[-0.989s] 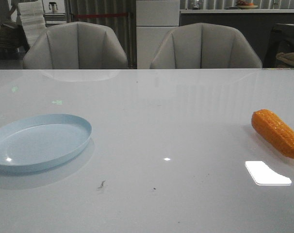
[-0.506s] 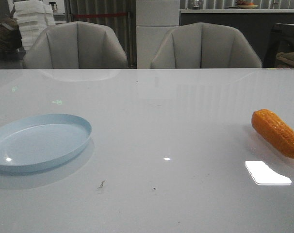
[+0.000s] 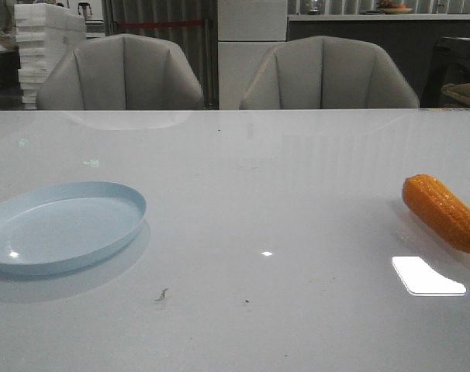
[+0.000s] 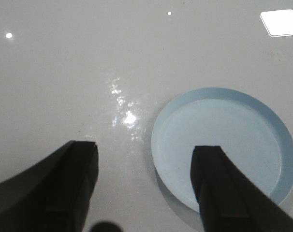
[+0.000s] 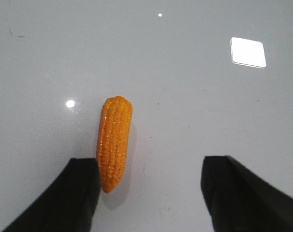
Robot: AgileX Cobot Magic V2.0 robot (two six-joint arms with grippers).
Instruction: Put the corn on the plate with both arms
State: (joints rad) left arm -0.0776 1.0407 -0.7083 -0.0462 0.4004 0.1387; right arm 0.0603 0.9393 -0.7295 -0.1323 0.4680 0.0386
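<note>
The orange-yellow corn (image 3: 442,211) lies on the white table at the far right, its tapered end toward the table's right edge. In the right wrist view the corn (image 5: 114,142) lies just beside one finger of my right gripper (image 5: 151,166), which hangs open above the table with nothing held. The pale blue plate (image 3: 60,227) sits bare at the front left. My left gripper (image 4: 145,154) is open above the table, one fingertip over the plate's rim (image 4: 158,166). Neither arm shows in the front view.
Two grey chairs (image 3: 122,74) stand behind the table's far edge. A stack of white foam boxes (image 3: 45,43) is at the back left. Bright lamp reflections (image 3: 427,277) lie on the glossy tabletop.
The stack of white foam boxes in the background has shifted slightly leftward. The corn and plate have not moved.
</note>
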